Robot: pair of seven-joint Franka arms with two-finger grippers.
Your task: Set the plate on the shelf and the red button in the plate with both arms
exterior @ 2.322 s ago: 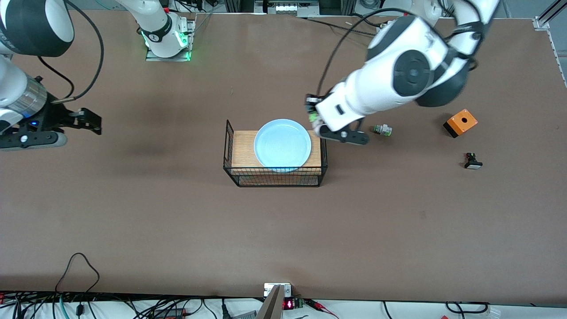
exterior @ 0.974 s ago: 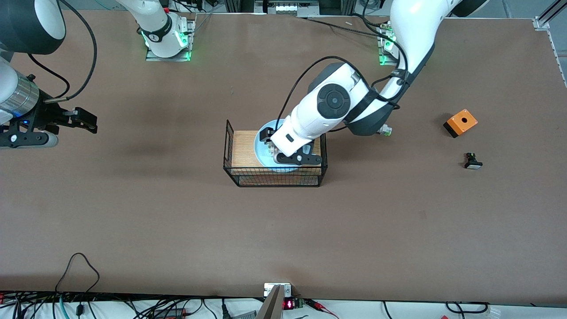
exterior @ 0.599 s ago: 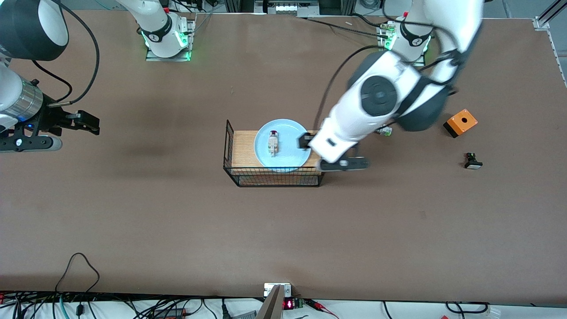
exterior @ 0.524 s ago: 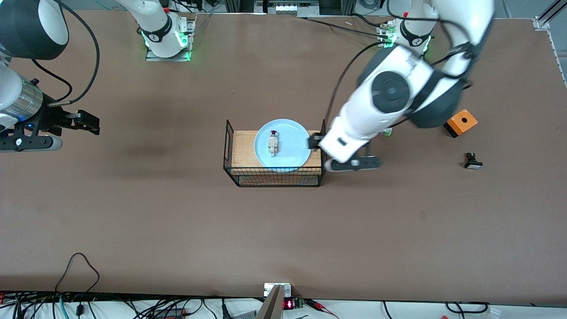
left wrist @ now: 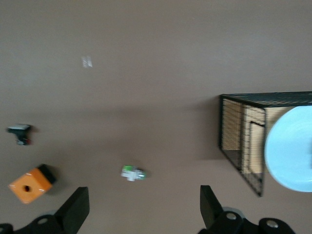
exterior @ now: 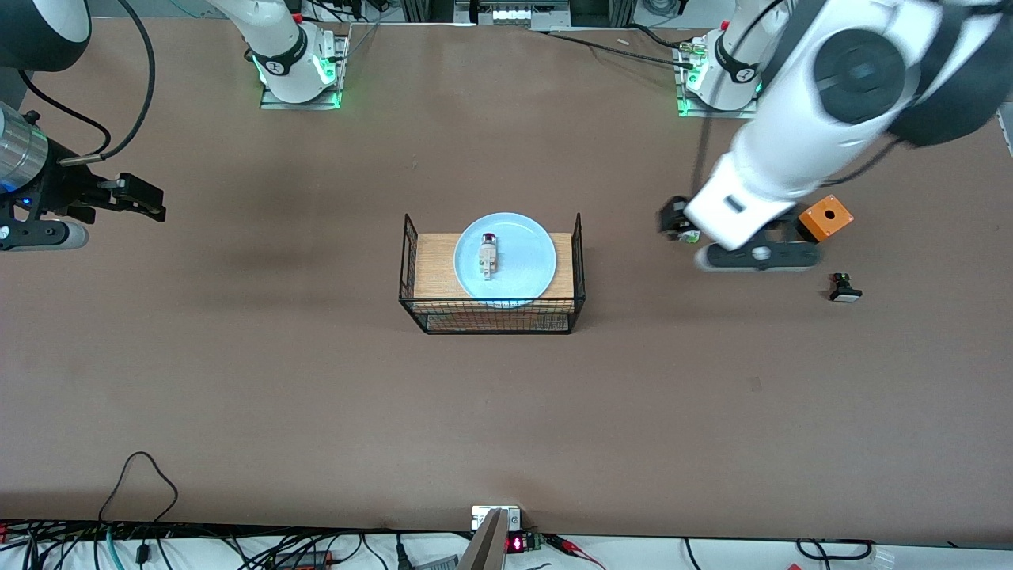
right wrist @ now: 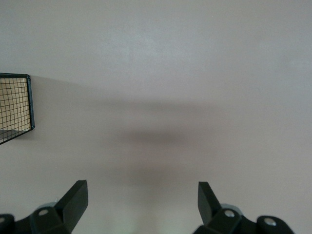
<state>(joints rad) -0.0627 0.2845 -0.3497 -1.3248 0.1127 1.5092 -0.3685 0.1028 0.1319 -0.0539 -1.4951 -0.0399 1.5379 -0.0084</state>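
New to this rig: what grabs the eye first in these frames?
The pale blue plate on the wooden board in the wire basket at mid-table, with the red button lying on it. Next, the big white left arm, its open left gripper up over the table toward its own end, beside the orange box. The right gripper, also open, waits at the right arm's end.

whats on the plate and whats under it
The red button lies on the plate. Under the plate is a wooden board in a wire basket; whatever sits directly beneath the plate is covered.
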